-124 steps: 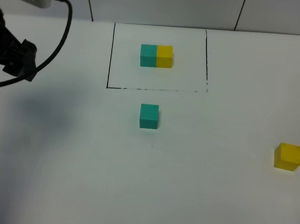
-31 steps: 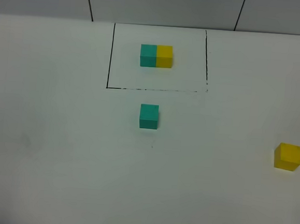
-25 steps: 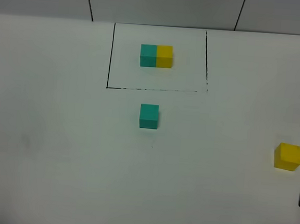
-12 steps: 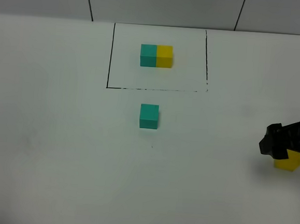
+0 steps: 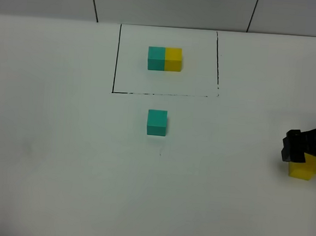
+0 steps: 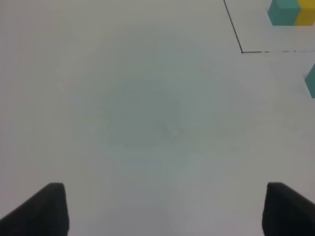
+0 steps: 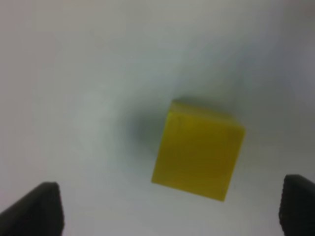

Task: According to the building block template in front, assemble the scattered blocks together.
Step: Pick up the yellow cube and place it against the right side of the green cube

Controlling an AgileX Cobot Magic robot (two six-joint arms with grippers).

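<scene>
A: Where the tabletop (image 5: 61, 170) runs out on the right of the high view, what is that dark shape?

B: That is the right tool (image 7: 166, 210), hanging over the yellow cube (image 5: 304, 169). Seen from above, it covers the cube's far edge.

A: Is it clenched on the cube?

B: No. Its wrist camera shows the two fingers (image 7: 34, 211) spread wide, so it is released. The yellow cube lies on the white surface in line with the gap between them and touches neither.

A: And the other loose block?

B: The teal cube (image 5: 157, 122) sits alone near the middle of the tabletop. It is just outside the near side of the black drawn rectangle (image 5: 116, 60) and well apart from the yellow cube.

A: Where is the pattern to copy?

B: The building block template (image 5: 165, 59) lies inside that rectangle, toward its far side. Its teal half is on the left and its yellow half on the right, joined flush as one small bar.

A: What about the other arm?

B: The left tool (image 6: 165, 211) is out of the high view. Its own camera shows both dark fingertips (image 6: 44, 211) wide apart with white tabletop between them — released as well. At the edge of that picture, a corner of the rectangle, part of the template and a sliver of the teal cube show.
</scene>
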